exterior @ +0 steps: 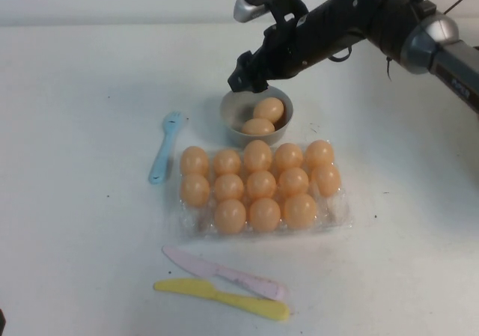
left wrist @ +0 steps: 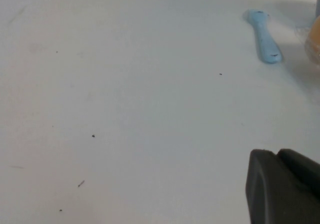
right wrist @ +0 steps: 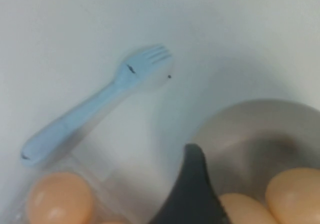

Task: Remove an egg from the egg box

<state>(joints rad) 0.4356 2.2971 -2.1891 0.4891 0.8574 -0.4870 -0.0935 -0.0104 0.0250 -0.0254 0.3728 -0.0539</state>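
The right gripper (exterior: 241,79) hovers upper centre over the bowl (exterior: 233,123); it is open. The egg box (exterior: 333,215) lies below it. The left gripper (left wrist: 282,186) sits far off, state unclear.

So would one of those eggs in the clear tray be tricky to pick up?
Probably. The eggs look smooth and glossy, so likely slippery. Being rounded, a loose one would likely roll. The egg box looks thin, so it may shift. The right gripper hovers above the grey bowl; the left gripper is parked.
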